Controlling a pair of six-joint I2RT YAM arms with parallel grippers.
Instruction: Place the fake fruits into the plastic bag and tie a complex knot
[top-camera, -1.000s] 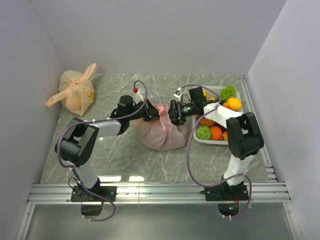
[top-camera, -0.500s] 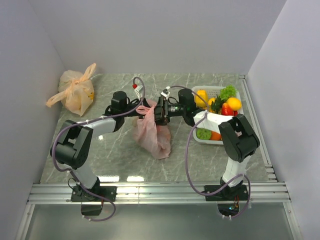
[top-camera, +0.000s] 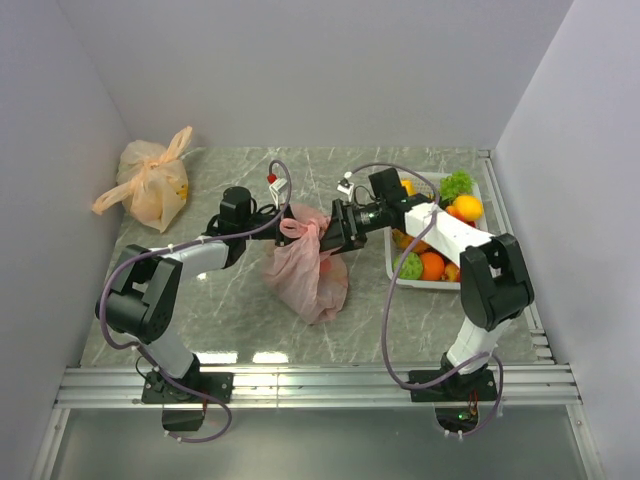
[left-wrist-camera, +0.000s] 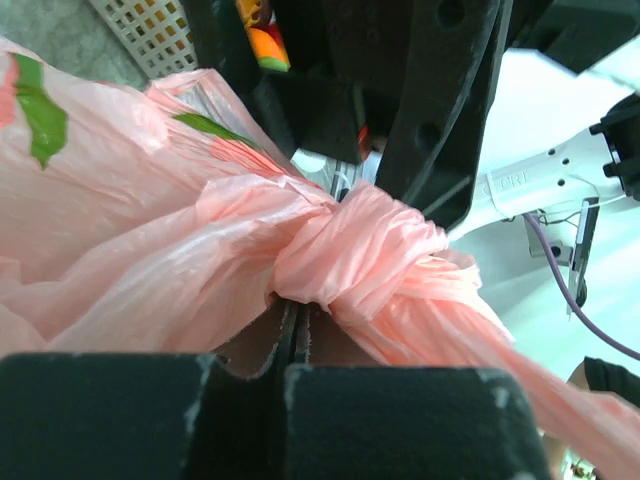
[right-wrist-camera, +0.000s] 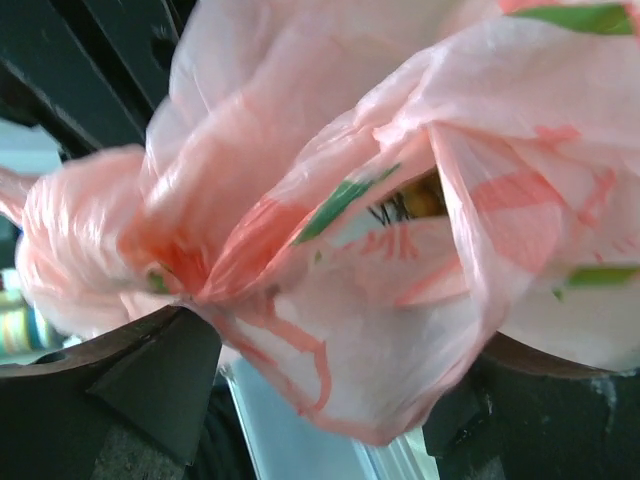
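Observation:
The pink plastic bag (top-camera: 308, 275) lies at the middle of the table, its handles twisted into a knot (top-camera: 303, 229). My left gripper (top-camera: 283, 224) is shut on the bag's plastic just below the knot (left-wrist-camera: 372, 248); in the left wrist view (left-wrist-camera: 296, 322) the jaws are pressed together. My right gripper (top-camera: 333, 233) is at the knot's right side. In the right wrist view (right-wrist-camera: 330, 400) its jaws stand wide apart with bag plastic (right-wrist-camera: 400, 250) bulging between them. Several fake fruits (top-camera: 432, 264) lie in the white basket (top-camera: 425, 286). A yellow fruit shows through a gap in the bag's plastic.
A pale orange knotted bag (top-camera: 150, 186) sits at the back left corner. The white basket stands at the right, close under my right arm. Walls enclose the table on three sides. The basket's lattice (left-wrist-camera: 140, 25) shows behind the bag in the left wrist view.
From one second ago the bag's top was pulled left, then shifted back right a little. The right arm swung left over the basket, then drew back right. The bag now looks narrower, hanging from the knot.

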